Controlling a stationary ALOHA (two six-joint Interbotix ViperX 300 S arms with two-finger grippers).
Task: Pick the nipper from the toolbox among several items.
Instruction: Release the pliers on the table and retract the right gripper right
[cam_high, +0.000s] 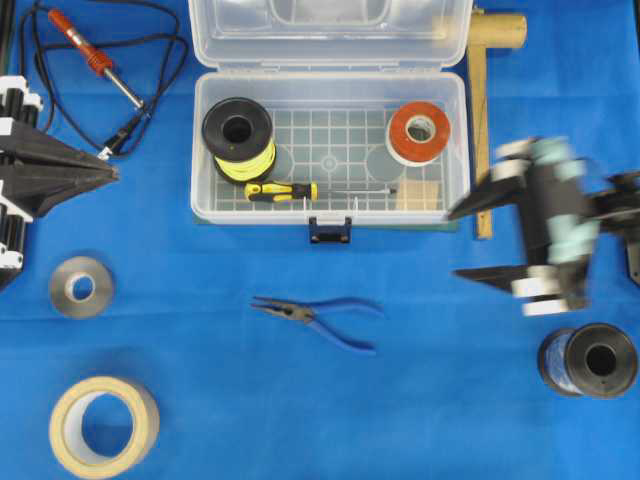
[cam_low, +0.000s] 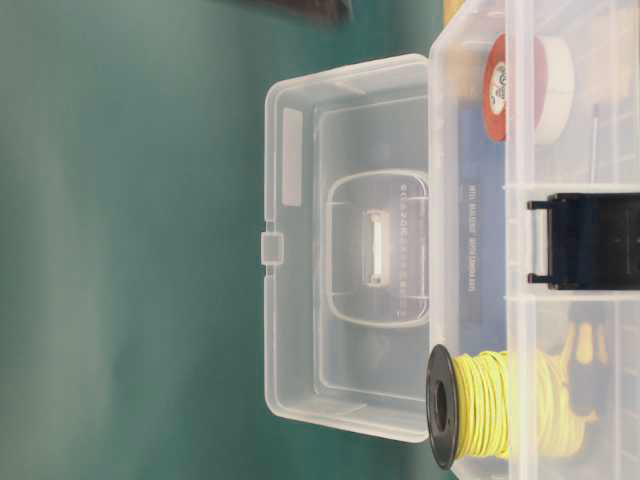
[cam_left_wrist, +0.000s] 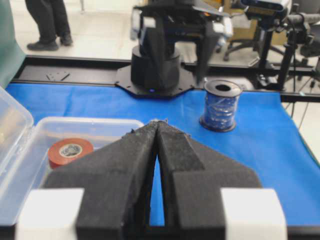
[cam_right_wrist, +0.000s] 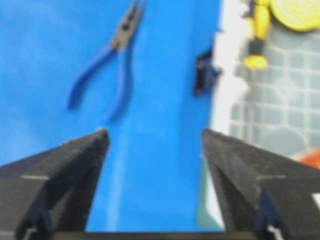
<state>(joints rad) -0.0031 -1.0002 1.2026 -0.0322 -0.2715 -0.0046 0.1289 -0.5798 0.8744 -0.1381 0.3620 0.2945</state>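
Observation:
The nipper (cam_high: 315, 318), with thin blue handles and dark pointed jaws, lies flat on the blue cloth in front of the open clear toolbox (cam_high: 330, 140), outside it. In the right wrist view the nipper (cam_right_wrist: 120, 50) is ahead and to the left, beside the toolbox (cam_right_wrist: 280, 100). My right gripper (cam_high: 457, 243) is blurred at the box's right front corner, well right of the nipper. This right gripper (cam_right_wrist: 155, 135) is open, with only cloth between its fingers. My left gripper (cam_high: 113, 172) stays at the left edge, and the left gripper (cam_left_wrist: 158, 125) is shut on nothing.
Inside the toolbox are a yellow wire spool (cam_high: 238, 135), a yellow-and-black screwdriver (cam_high: 285, 190), red tape (cam_high: 417, 130) and a wooden block (cam_high: 417, 195). On the cloth: soldering iron (cam_high: 95, 60), grey roll (cam_high: 80, 287), masking tape (cam_high: 103, 425), blue wire spool (cam_high: 590, 360), wooden mallet (cam_high: 485, 60).

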